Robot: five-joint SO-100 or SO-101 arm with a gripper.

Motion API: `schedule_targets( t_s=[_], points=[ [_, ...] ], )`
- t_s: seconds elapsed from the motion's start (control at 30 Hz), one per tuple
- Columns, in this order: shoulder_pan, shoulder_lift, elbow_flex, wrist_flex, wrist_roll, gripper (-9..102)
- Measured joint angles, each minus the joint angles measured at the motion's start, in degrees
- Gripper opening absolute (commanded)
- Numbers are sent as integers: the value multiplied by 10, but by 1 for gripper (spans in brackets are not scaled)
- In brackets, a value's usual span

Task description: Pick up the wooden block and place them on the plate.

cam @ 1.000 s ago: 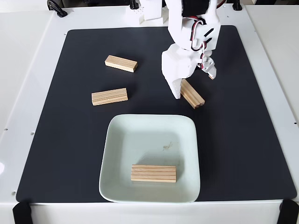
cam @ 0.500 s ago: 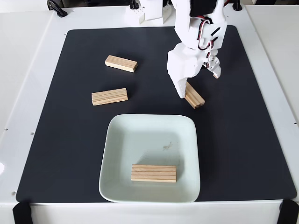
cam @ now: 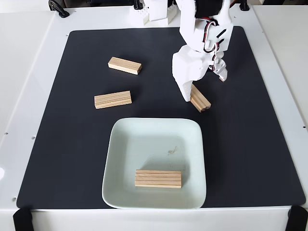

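- One wooden block (cam: 158, 178) already lying flat inside the plate (cam: 123, 144), near the front rim, long side across the fixed view.
- Three more blocks waiting on the black mat (cam: 250, 144) covering the white bench (cam: 24, 57): one at upper left (cam: 124, 65), one at mid left (cam: 112, 99), one tilted diagonally (cam: 200, 99) just behind the plate's right rear corner.
- Roughly a quarter of the job done by this count; three picks and three placements left.
- Claw (cam: 204, 86) down low over the diagonal block, white fixed finger (cam: 185, 91) against the block's near upper-left end, the slimmer moving finger (cam: 219, 73) up and to the right, well off the wood.
- Jaws spread apart, nothing gripped; block resting on the mat, not lifted.
- Likely step in hand: lining up on this third block before closing. Exact straddle hard to judge, since the arm's white housing hides the block's upper end.
- Next need, as a judgement: bringing the fingers across the block's narrow width, then a short carry forward to the plate, which sits near.
- Room enough on the plate's rear half, bare apart from a small smudge (cam: 172, 151) at the centre.
- Risk: the skewed block twisting or sliding if pinched at one end.
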Motion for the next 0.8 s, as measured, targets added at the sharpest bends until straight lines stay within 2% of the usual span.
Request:
schedule_targets(
  t_s=[0.13,0.23,0.47,0.53,0.8],
  points=[
    [0,0,0,0,0,44],
    [0,0,1,0,0,37],
    [1,1,14,-4,1,-1],
    [-3,2,21,-2,1,1],
    [-3,3,30,-4,2,0]
  ],
)
